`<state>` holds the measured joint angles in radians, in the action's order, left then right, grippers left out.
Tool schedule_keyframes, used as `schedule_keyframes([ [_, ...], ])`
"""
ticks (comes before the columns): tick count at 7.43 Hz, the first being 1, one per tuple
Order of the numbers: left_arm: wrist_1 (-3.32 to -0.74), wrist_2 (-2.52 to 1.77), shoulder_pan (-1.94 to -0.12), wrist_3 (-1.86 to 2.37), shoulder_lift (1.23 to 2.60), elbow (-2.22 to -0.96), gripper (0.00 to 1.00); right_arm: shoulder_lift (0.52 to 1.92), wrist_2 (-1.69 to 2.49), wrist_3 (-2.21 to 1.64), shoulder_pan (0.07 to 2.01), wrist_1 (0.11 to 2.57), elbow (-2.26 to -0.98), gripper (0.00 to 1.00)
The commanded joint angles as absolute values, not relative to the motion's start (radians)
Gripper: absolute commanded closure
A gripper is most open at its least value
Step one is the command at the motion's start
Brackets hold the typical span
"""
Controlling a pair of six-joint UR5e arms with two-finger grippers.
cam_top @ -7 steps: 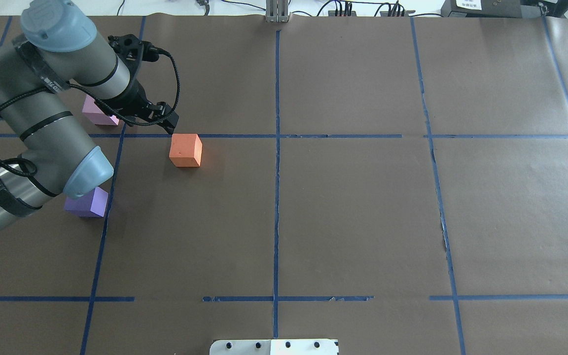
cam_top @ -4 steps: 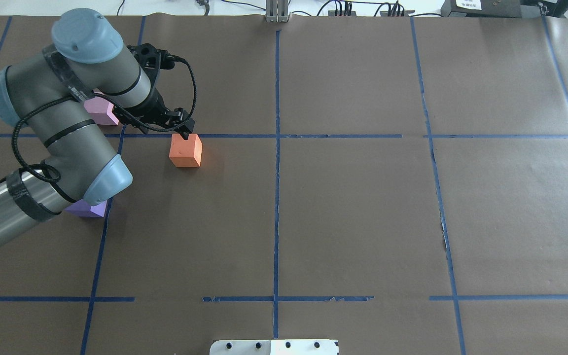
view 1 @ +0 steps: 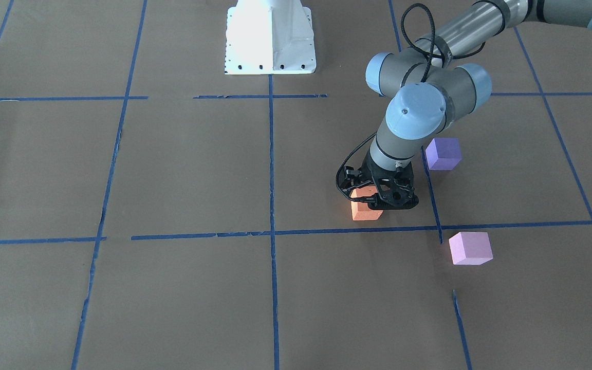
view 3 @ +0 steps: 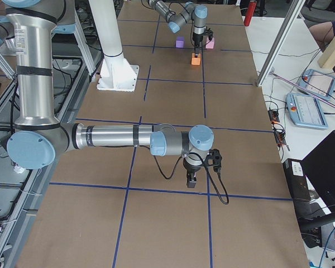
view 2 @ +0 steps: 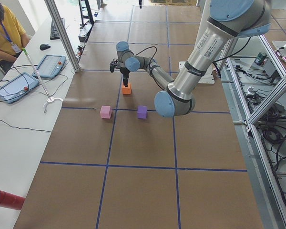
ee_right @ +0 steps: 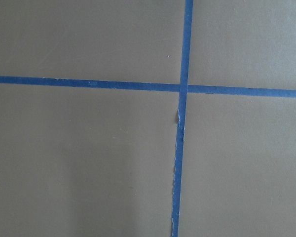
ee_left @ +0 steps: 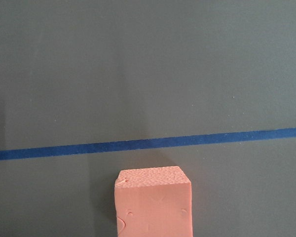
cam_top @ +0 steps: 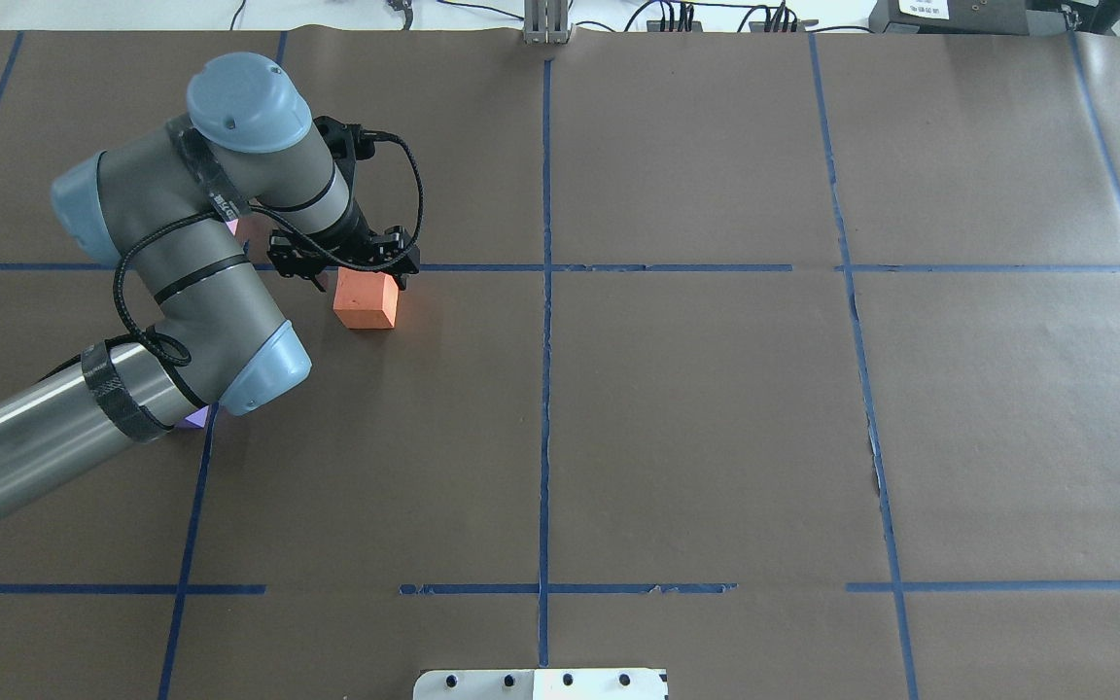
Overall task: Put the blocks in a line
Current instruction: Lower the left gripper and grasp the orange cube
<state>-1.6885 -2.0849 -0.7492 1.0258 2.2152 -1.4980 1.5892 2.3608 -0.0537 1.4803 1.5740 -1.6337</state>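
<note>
Orange block (cam_top: 366,303): upper left of the overhead frame, just under the blue tape line (cam_top: 677,268), directly beneath the left gripper (cam_top: 358,272), which is open; right gripper (view 3: 191,181) well apart, grip state untellable; left arm nearer

**Grey arms, blue caps**

The left arm (cam_top: 200,282) and the right arm (view 3: 111,135) are shiny grey tubes with round pale-blue caps at the bends. Black bands wrap them. A black cable (cam_top: 414,199) loops to the small black left hand (cam_top: 361,272). The base (view 1: 270,38) is white.
</note>
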Motion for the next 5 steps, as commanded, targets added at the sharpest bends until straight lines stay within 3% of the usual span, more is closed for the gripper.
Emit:
schedule_keyframes([
  [1,-1.721,-2.085,-0.741,1.032,2.217,-1.468,0.01,1.589,2.361,-0.054,1.48,1.575,-1.634,0.0],
  [5,-1.797,-2.082,-0.736,1.029,2.218,-1.407,0.03,1.589,2.361,-0.054,1.48,1.575,-1.634,0.0],
])
